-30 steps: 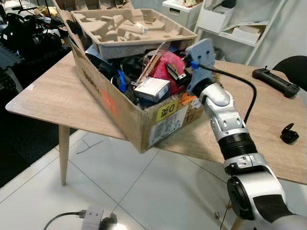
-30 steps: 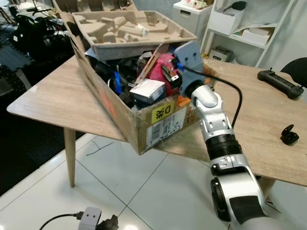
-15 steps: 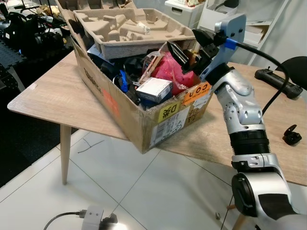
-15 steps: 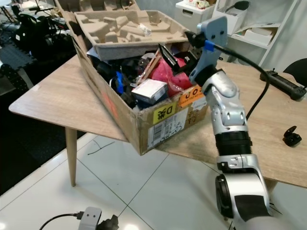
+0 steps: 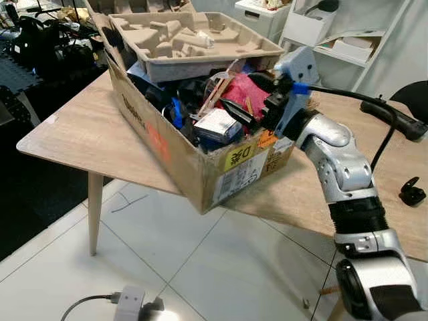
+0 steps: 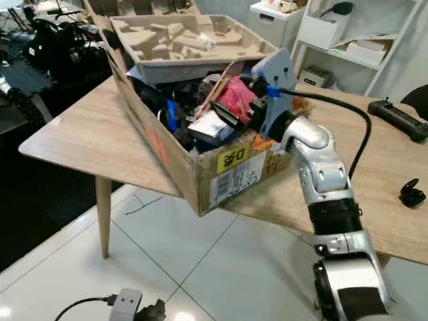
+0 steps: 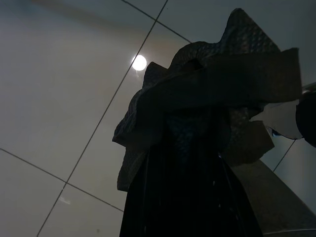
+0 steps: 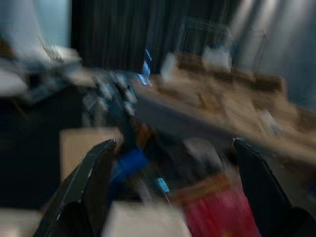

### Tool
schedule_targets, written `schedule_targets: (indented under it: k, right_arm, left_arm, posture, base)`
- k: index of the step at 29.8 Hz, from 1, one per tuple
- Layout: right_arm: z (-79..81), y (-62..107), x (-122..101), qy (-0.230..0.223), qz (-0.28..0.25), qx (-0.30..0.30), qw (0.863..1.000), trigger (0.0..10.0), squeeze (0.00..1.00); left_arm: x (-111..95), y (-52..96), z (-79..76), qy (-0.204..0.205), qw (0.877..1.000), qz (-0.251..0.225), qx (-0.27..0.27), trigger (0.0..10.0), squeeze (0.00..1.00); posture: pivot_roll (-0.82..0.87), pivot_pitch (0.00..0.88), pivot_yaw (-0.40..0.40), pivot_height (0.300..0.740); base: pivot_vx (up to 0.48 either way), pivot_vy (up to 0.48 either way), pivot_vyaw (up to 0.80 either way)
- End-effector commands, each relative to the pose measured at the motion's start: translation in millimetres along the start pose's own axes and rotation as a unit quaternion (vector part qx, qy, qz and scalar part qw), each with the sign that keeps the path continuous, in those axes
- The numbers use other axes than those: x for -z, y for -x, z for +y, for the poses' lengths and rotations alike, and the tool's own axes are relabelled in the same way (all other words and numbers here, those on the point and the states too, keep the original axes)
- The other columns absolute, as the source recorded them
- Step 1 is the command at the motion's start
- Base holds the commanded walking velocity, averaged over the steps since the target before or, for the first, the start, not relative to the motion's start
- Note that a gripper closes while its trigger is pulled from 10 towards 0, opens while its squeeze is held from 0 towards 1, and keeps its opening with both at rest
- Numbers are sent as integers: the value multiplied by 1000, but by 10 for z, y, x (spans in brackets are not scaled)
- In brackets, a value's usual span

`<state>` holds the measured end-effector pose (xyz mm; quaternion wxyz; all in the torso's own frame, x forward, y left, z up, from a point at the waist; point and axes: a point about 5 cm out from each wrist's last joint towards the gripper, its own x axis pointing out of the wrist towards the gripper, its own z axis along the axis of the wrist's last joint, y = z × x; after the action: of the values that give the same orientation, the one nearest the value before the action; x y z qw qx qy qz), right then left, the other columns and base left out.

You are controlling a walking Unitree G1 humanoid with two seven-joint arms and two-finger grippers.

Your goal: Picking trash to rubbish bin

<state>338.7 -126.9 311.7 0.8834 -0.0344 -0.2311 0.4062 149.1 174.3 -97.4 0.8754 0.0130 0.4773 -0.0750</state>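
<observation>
Over the box [image 5: 200, 170], your right gripper [image 5: 257, 110] hangs with fingers spread, empty. The pink bag [image 5: 234, 93] looks light and crumply; pinch a raised fold. The left gripper's [image 7: 190, 163] jaws can't be told.

heaped trash [image 5: 221, 107] and a pulp tray [image 5: 194, 40] crowd the cardboard box [image 5: 174, 150], blocking entry.

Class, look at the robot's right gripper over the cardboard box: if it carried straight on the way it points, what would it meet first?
Probably the small white carton among the box's clutter; the open right gripper points towards it, though depth is unclear.
</observation>
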Motion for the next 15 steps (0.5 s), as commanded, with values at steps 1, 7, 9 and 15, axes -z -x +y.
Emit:
schedule_targets:
  k: [1, 7, 9, 15]
  right_arm:
    - [-1, 41, -157, -12, -44, -10, 999, 10000, 835]
    - [37, 73, -231, -12, -65, -34, 997, 10000, 831]
    - [132, 104, -293, -31, -92, -75, 992, 10000, 831]
    - [542, 298, -232, -96, -81, -242, 962, 10000, 620]
  left_arm:
    - [162, 28, -37, 3, 999, 30, 8, 10000, 0]
    - [148, 26, -28, 11, 1000, 26, 3, 10000, 0]
    - [103, 29, 46, 33, 999, 13, -13, 10000, 0]
    - [-73, 59, 338, 105, 991, -34, -72, 10000, 0]
  posture:
    - [59, 90, -55, 740]
    - [59, 85, -55, 740]
    - [58, 84, -56, 740]
    - [60, 81, -58, 740]
  base:
    - [0, 0, 0]
    - [0, 0, 0]
    - [0, 0, 0]
    - [0, 0, 0]
